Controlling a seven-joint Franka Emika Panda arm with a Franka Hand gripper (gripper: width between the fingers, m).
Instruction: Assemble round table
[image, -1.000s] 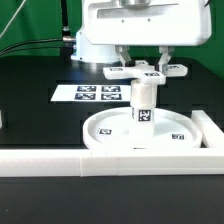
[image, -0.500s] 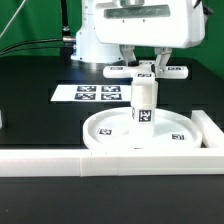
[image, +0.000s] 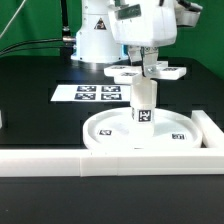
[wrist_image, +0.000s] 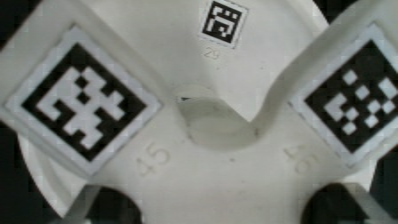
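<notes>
The round disc (image: 140, 131) lies on the black table with the short cylinder leg (image: 143, 101) standing upright at its middle. The cross-shaped base (image: 168, 71) lies on top of the leg. My gripper (image: 147, 64) hangs low over the base, fingers pointing down and closed on it. In the wrist view the base (wrist_image: 196, 150) fills the picture with its tags and the gap between two arms. Both dark fingertips (wrist_image: 111, 205) show at the edge with white plastic between them. I have a grip on the base.
The marker board (image: 94, 94) lies flat toward the exterior view's left of the base. A long white border bar (image: 100, 162) runs along the front, and another (image: 213, 128) along the exterior view's right, close to the disc.
My hand has turned about its vertical axis above the base and now shows at an angle. The base, leg and disc have stayed about where they were.
</notes>
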